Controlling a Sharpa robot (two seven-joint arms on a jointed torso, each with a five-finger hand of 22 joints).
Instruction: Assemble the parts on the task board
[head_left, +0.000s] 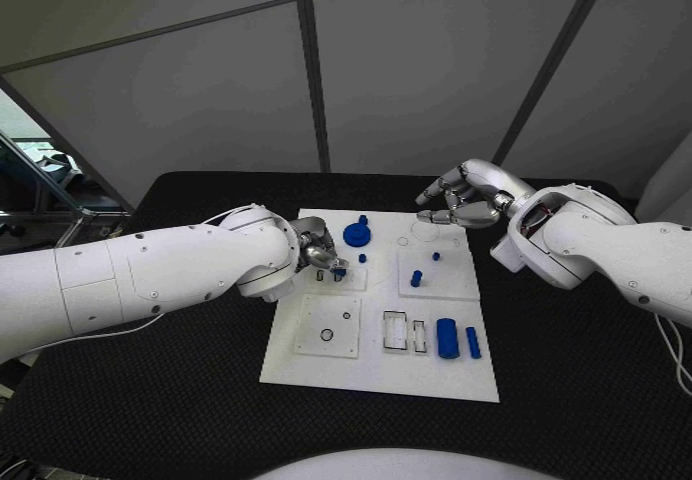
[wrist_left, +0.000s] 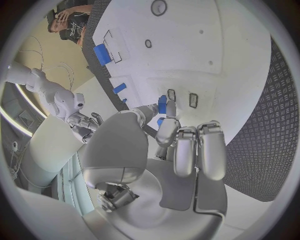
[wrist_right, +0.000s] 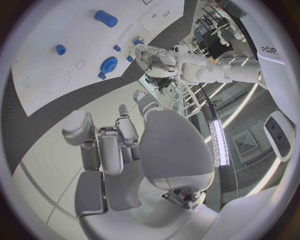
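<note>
On the white board I counted seven loose blue pieces: one gear with a small piece against it at the far middle, one tiny peg just near of it, two small pegs on the right-hand raised tile, and a thick cylinder with a thin bar beside it at the near right. An eighth small blue piece sat pinched at the fingertips of my left robot hand, which hung over the board's left half with the rest of its fingers curled close. My right robot hand hovered over the board's far right corner, fingers bent loosely apart and holding nothing. The board lay mid-surface, with bare black surface along its left, right and near edges, narrowest on the near side. Between my two robot hands the gear and the pegs stood uncovered.
</note>
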